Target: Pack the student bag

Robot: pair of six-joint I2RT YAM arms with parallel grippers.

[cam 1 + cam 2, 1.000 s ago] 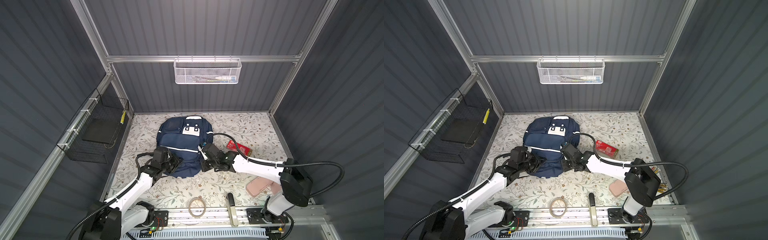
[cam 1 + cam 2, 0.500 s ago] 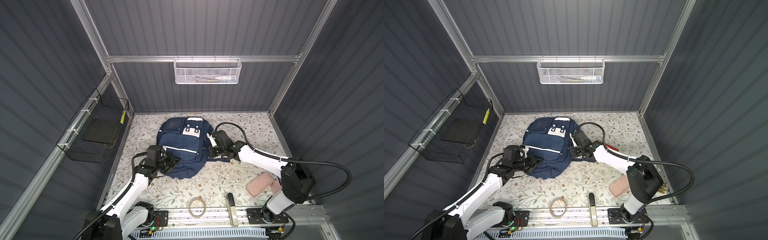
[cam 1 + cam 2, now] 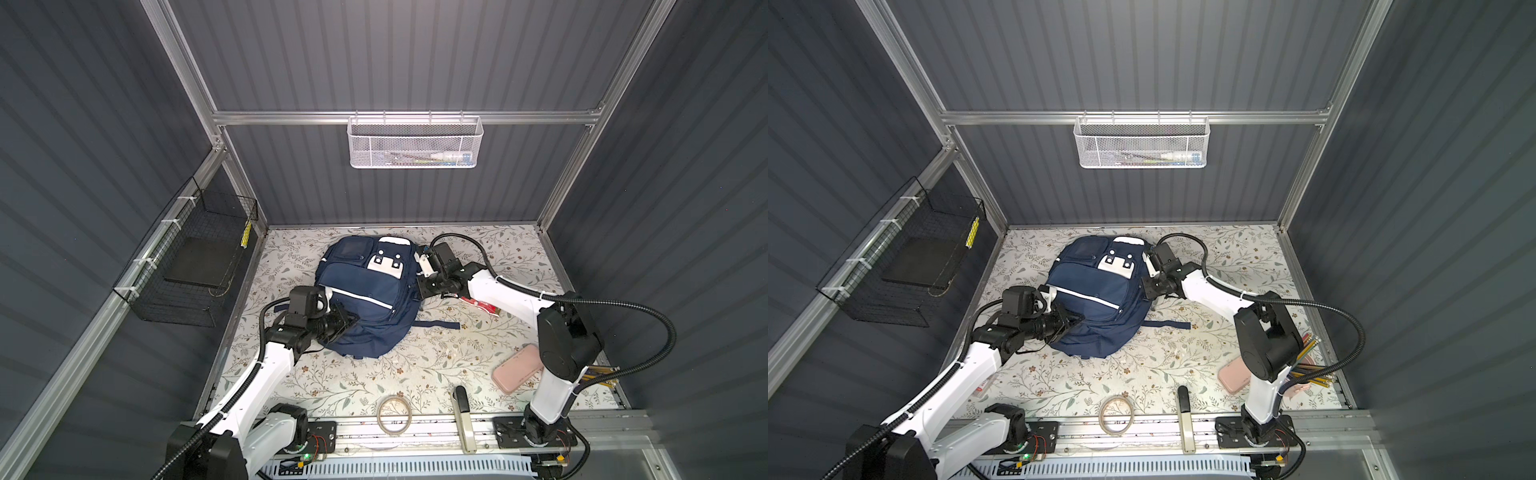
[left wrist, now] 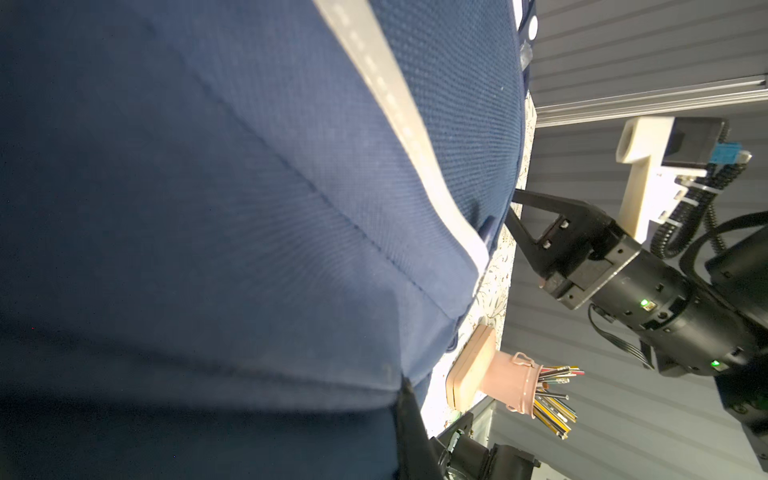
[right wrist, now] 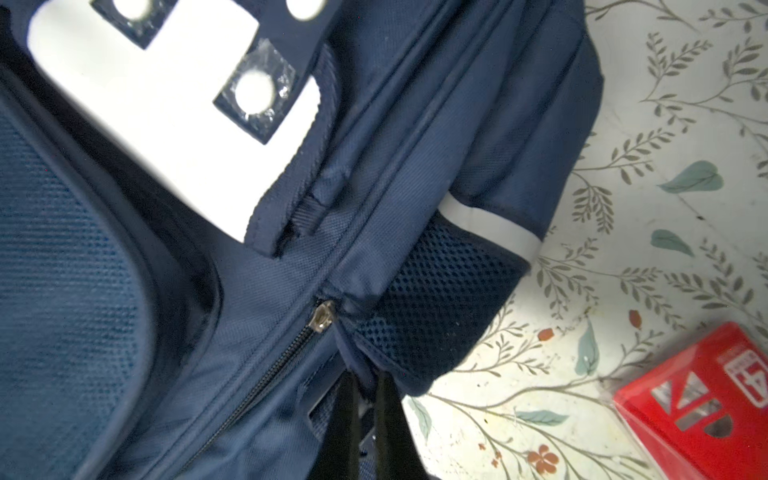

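Left gripper (image 3: 348,321) is clamped shut, apparently on a fold at the near left edge of the student bag (image 3: 368,291). The right gripper (image 3: 419,289) sits against the bag's right flank, jaws a crack apart with the zip slider's pull cord between them. The navy backpack lies face-up toward the back of the floral table (image 3: 415,365), and packing looks barely begun. The pink pencil case (image 3: 517,374), the red box (image 5: 698,399) and the tape roll (image 3: 394,413) all lie outside it on the table. Opening a compartment appears to be the job in hand. Both top views give the layout but no zip detail. The right wrist view alone shows the metal zip slider (image 5: 323,318) beside the mesh side pocket (image 5: 440,299). Closed teeth run off one side of it, though whether the track beyond is open is hard to tell. The left wrist view gives the clearest look at the pink cup of pencils (image 4: 521,386).
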